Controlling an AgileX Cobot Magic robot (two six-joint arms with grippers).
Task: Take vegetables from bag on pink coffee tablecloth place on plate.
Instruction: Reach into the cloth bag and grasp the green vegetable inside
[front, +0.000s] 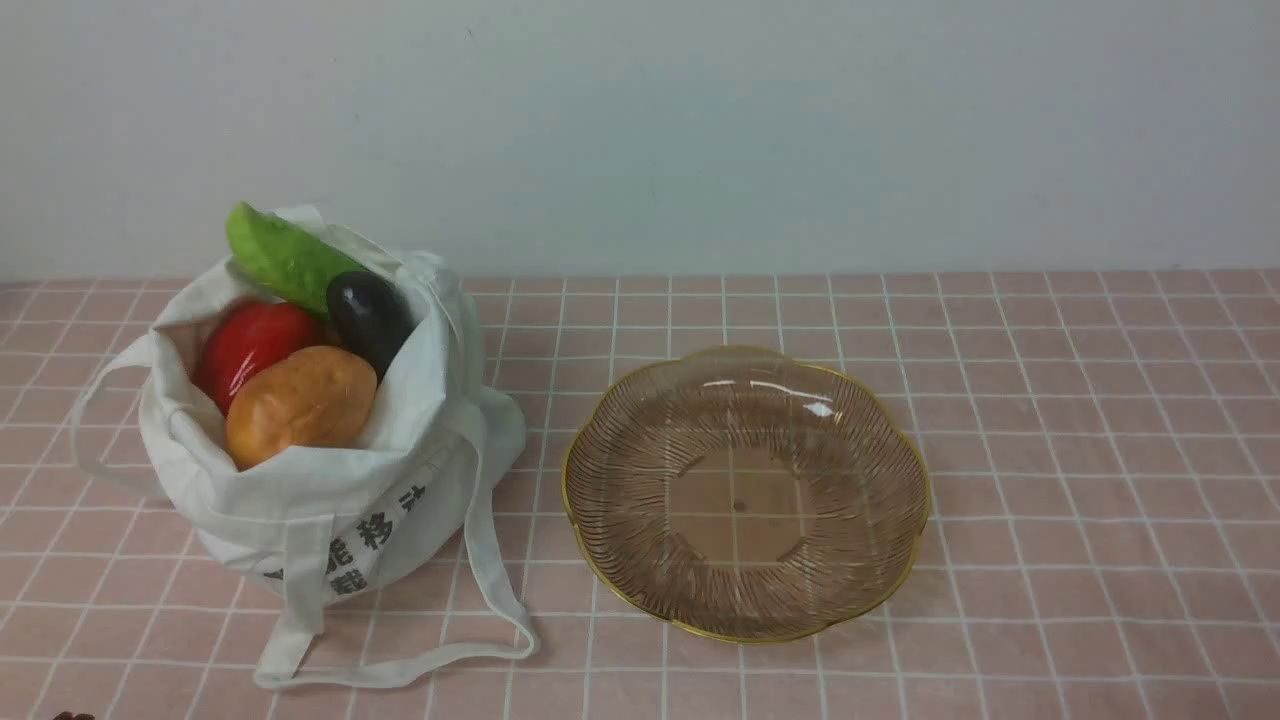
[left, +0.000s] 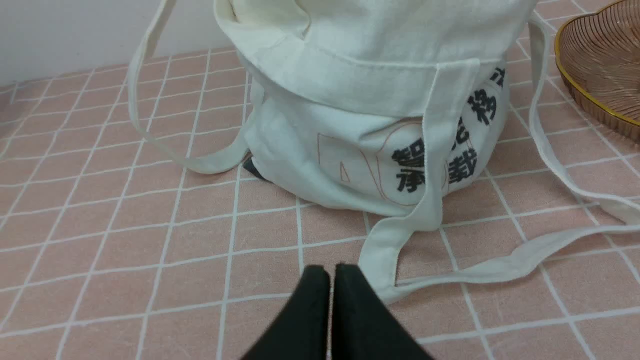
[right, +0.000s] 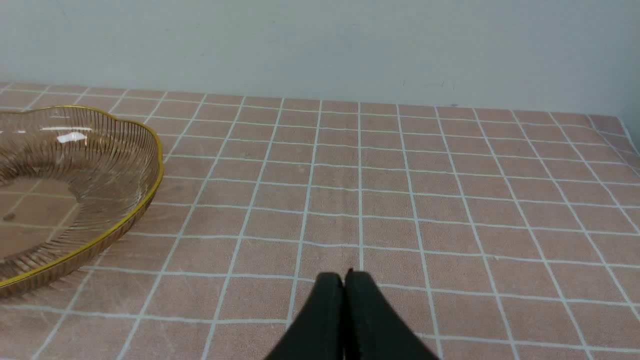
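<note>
Bag (front: 330, 480) and plate (front: 620, 500) stand near each other on the tablecloth (front: 1050, 450) in the front view, bag on the left, plate about mid-table and holding nothing, with a pale wall (front: 700, 130) behind. All four vegetables are in the bag's open mouth: the cucumber (front: 280, 255) pokes up at the back, the eggplant (front: 368, 315) leans beside it, the pepper (front: 250, 345) is on the left and the potato (front: 300, 400) lies in front, touching the pepper. One strap (front: 490, 560) trails in a loop across the cloth toward the camera. In the left wrist view, the left gripper (left: 331, 272) has its black fingertips pressed together with nothing between them, well above the cloth just beside that strap loop and facing the bag's printed characters (left: 435, 155); a slice of the plate's gold rim shows at the frame's edge. In the right wrist view, the right gripper (right: 344, 277) is likewise closed and empty, over bare cloth, with the plate well off to one side.
</note>
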